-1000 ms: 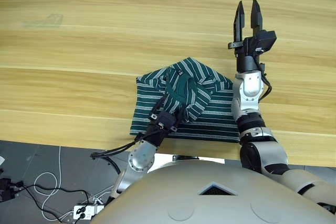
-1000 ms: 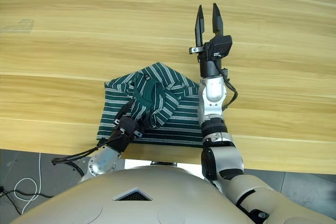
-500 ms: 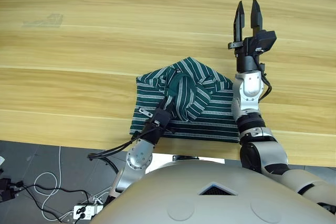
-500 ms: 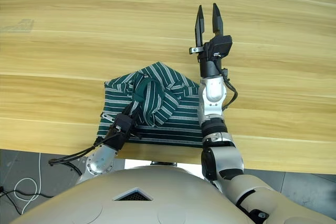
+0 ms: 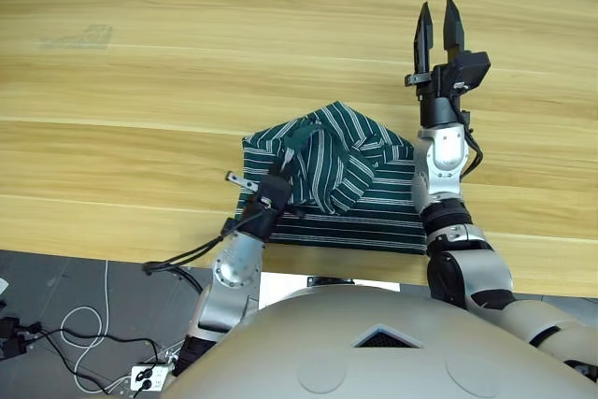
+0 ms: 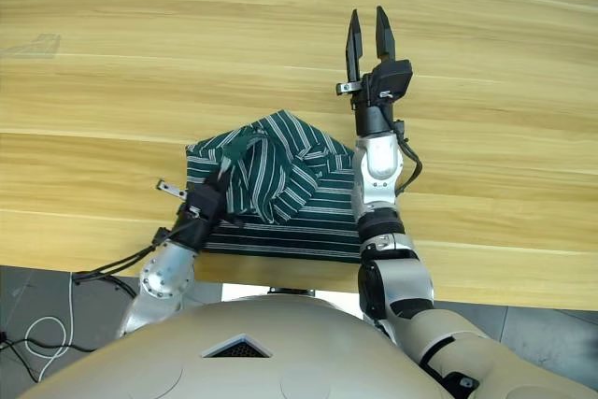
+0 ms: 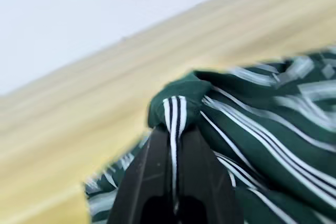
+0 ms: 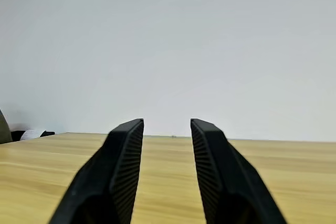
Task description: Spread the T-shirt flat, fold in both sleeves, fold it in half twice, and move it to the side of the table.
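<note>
While the left end effector (image 5: 285, 161) is pressed shut on a fold of the T-shirt (image 5: 364, 212), log the garment as bunched, not flat. Dark green, white stripes.

T-shirt position: its lowest layer lies flat on the worktop (image 5: 140, 91), along the near edge. The upper layers are heaped on top, rising towards the T-shirt's far side.

Left side: the pinched fold is at the left part of the T-shirt, drawn up into a small peak. In your left wrist view, white stripes run straight down between the two closed fingers (image 7: 149, 169), with cloth bulging out above them.

Right side: the right end effector (image 5: 437, 23) is spread and points away from the T-shirt, out past its far right corner and apart from the cloth. Your right wrist view shows the ribbed pads (image 8: 128, 166) with the wood of the worktop visible through the gap. The right forearm (image 5: 441, 151) runs just beside the T-shirt's right edge; you cannot tell from the head views whether it touches the cloth.

Off the T-shirt's near left corner, below the worktop edge: cables (image 5: 65, 334) and a power strip (image 5: 154, 376) on the floor.
</note>
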Robot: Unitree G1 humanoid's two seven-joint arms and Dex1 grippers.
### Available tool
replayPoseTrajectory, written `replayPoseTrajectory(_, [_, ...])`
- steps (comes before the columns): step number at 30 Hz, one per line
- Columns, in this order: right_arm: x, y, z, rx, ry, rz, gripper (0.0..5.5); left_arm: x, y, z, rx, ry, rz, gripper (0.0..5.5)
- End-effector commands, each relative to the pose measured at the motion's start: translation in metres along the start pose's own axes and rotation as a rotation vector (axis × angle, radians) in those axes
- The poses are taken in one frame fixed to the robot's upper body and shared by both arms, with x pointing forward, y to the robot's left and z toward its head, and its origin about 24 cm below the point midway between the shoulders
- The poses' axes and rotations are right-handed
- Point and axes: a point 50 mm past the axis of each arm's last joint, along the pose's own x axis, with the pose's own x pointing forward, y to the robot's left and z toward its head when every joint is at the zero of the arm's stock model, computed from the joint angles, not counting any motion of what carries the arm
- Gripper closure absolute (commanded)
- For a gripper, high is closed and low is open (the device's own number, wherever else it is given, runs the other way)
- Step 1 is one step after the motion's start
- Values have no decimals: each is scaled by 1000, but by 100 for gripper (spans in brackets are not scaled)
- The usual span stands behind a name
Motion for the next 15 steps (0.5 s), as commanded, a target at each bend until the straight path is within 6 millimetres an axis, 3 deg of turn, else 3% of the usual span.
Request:
replayPoseTrajectory(1, [-14, 10, 7, 185, 123, 220, 385, 4, 27, 12, 56, -37, 29, 549])
replayPoseTrajectory(5, [-64, 26, 32, 604, 327, 512, 385, 2, 47, 26, 144, -74, 4, 549])
replayPoseTrajectory(10, [-89, 31, 40, 709, 498, 536, 385, 1, 48, 29, 192, -67, -33, 549])
replayPoseTrajectory(15, [-104, 45, 29, 743, 637, 523, 385, 2, 45, 30, 204, -67, -54, 549])
